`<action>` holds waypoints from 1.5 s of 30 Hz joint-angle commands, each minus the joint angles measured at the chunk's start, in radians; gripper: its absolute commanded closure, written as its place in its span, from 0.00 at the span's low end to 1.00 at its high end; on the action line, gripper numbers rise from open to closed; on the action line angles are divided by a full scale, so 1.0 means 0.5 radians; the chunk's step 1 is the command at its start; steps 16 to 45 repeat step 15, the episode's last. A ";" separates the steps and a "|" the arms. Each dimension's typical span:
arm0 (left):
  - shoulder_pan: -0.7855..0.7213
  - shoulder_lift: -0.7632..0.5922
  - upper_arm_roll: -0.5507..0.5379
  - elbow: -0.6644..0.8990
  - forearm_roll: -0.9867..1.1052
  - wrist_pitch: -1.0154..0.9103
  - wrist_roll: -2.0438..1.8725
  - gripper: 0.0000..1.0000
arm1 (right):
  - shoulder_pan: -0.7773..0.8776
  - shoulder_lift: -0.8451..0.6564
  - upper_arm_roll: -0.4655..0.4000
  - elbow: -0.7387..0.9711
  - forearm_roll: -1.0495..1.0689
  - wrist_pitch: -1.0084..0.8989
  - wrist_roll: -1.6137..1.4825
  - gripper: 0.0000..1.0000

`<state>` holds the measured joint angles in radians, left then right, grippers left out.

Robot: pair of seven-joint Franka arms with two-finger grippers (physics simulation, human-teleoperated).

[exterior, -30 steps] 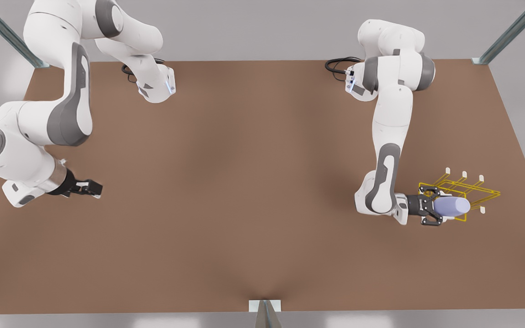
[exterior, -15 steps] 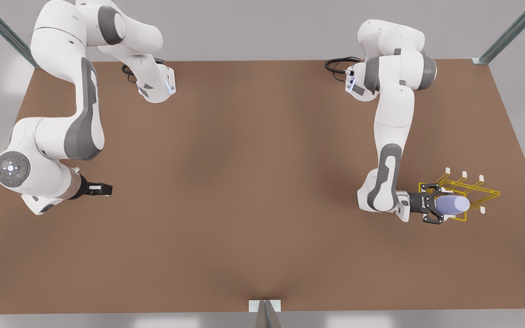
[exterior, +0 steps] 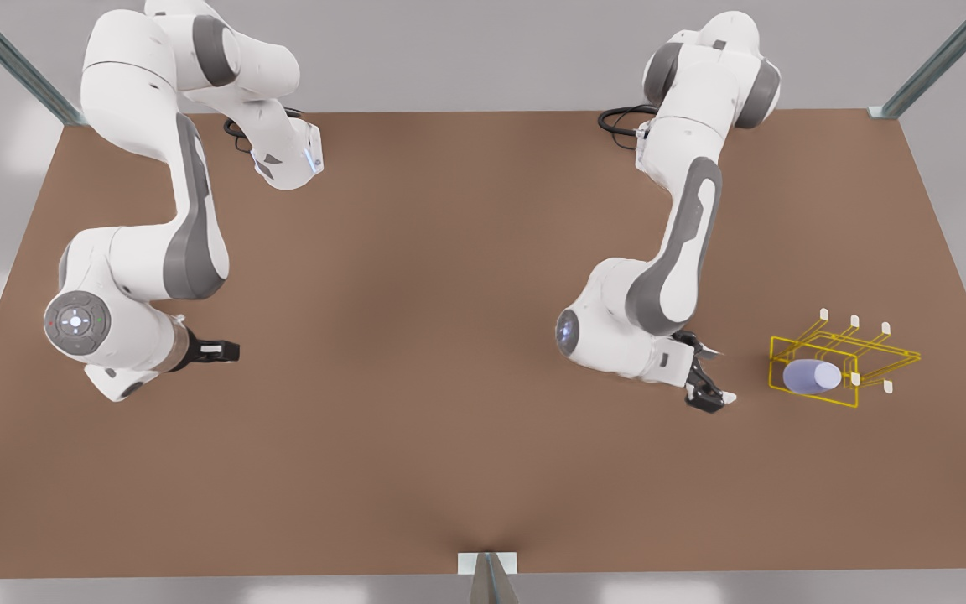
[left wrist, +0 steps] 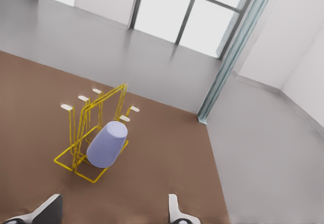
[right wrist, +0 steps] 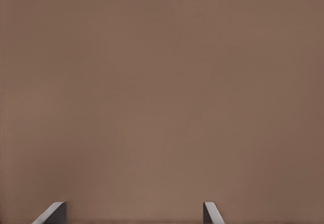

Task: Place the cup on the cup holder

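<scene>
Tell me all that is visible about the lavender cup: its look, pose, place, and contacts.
The cup is a small, plain lavender-blue tumbler with no handle, smooth and matte, tapering toward one end. It hangs tilted and upside down on a peg of the cup holder, a thin yellow wire rack, near the front view's right edge of the table. The left wrist view shows it leaning on the wires. Only the rack touches it; the left claw is open and apart from it.

cup (exterior: 811,377) hanging upside down and tilted on a peg of the cup holder (exterior: 856,394), far to the front view's right of the table (exterior: 449,352). left gripper (exterior: 711,390) just beside it, right gripper (exterior: 227,350) way over on the opp side.
</scene>
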<state>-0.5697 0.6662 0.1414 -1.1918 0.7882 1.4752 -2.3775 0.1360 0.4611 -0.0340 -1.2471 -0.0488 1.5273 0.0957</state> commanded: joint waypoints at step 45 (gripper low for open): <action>0.937 -0.857 -0.283 -0.485 -1.693 0.305 5.016 0.00 | -0.011 -0.054 -0.024 0.083 -0.022 0.081 0.364 0.00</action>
